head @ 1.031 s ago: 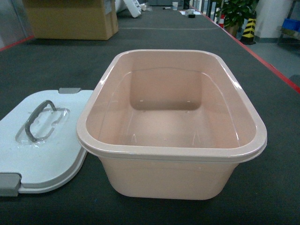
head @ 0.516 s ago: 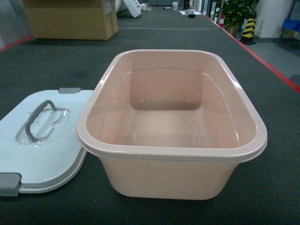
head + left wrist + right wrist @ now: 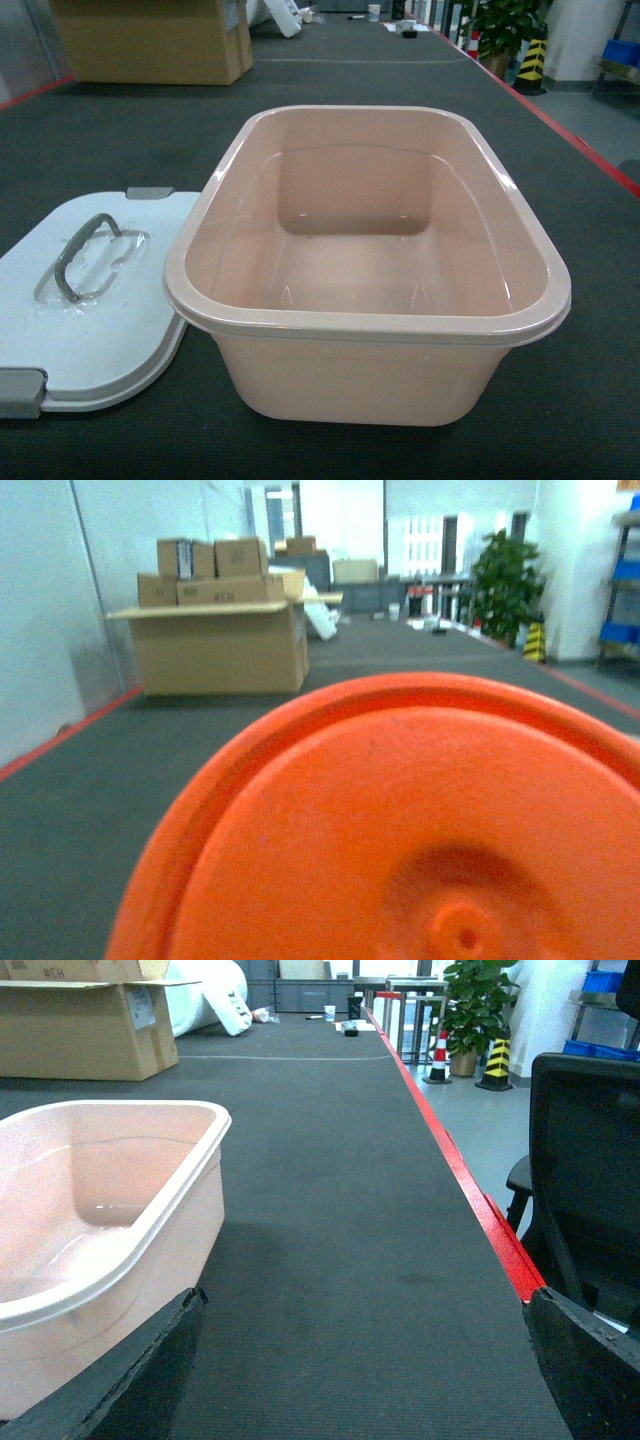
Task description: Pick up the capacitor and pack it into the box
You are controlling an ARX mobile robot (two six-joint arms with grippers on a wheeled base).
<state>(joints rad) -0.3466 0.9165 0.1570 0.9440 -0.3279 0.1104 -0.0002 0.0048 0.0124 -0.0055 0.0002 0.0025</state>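
The box [image 3: 368,330] is sitting open on the dark matting [image 3: 120,150] in front of me, nothing showing inside it; its white lid [image 3: 90,320] is lying flat just left of the box, tucked against its rim, grey handle [image 3: 85,250] facing up; a brown carton [image 3: 150,40] is standing well behind the box. My left wrist camera is looking over an orange disc [image 3: 420,840] that is filling its lower view; my right gripper's fingers [image 3: 110,1380] are standing wide apart beside the box's right wall; my left gripper is showing nowhere, and the capacitor is visible as that orange disc.
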